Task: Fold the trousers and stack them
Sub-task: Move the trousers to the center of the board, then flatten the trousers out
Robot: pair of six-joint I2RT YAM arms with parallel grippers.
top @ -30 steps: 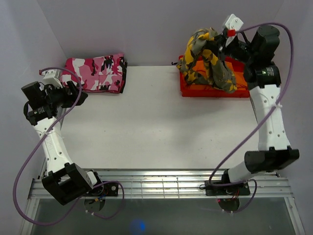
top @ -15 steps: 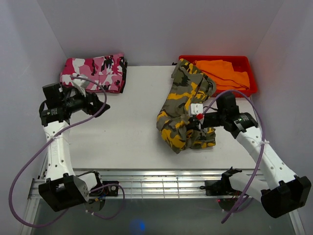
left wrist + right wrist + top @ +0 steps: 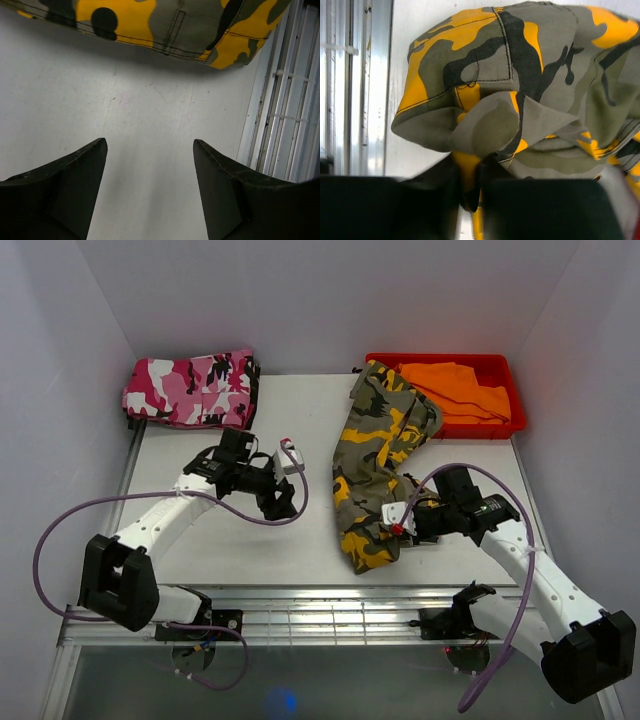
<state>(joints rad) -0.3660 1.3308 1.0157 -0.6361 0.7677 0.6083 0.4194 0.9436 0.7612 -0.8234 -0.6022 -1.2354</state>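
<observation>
You have two arms working over one white table, with three garments in view. One pair of olive, yellow and black camouflage trousers lies stretched out right of centre, its far end at the left corner of the one red tray. Your right claw is clamped on a fold at their near end. Your left claw is spread open above bare table, just left of the trousers and apart from them. One folded pink camouflage pair sits at the far left. One orange garment lies in the tray.

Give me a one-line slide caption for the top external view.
The right gripper pinches the camouflage trousers at their near end on the table; left gripper open, empty, alongside.
</observation>
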